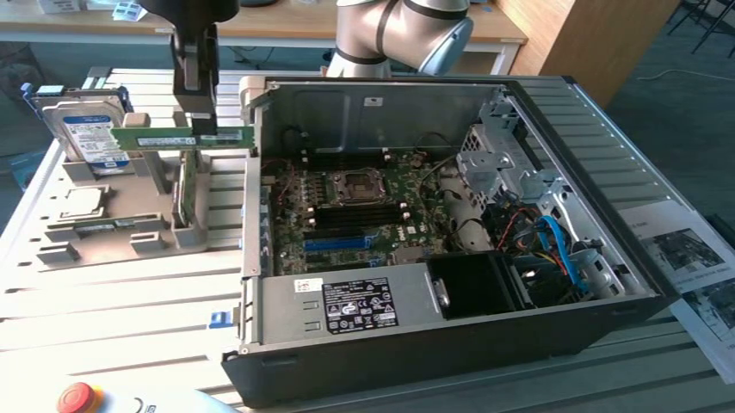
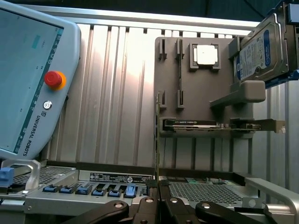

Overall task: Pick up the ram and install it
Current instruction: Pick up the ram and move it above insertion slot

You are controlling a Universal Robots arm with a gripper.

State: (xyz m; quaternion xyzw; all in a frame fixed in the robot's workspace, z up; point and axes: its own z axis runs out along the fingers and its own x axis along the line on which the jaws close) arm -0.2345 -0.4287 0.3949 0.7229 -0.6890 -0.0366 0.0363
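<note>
In the exterior view, you had the gripper clenched on the ram, holding it level above the holder, just beside the case on the exterior view's left. In the wrist view, the ram ran edge-on from the closed gripper across the holder.

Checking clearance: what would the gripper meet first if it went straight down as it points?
The gripper, shut on the ram, would probably meet the rim of the computer case first; depth is unclear.
</note>
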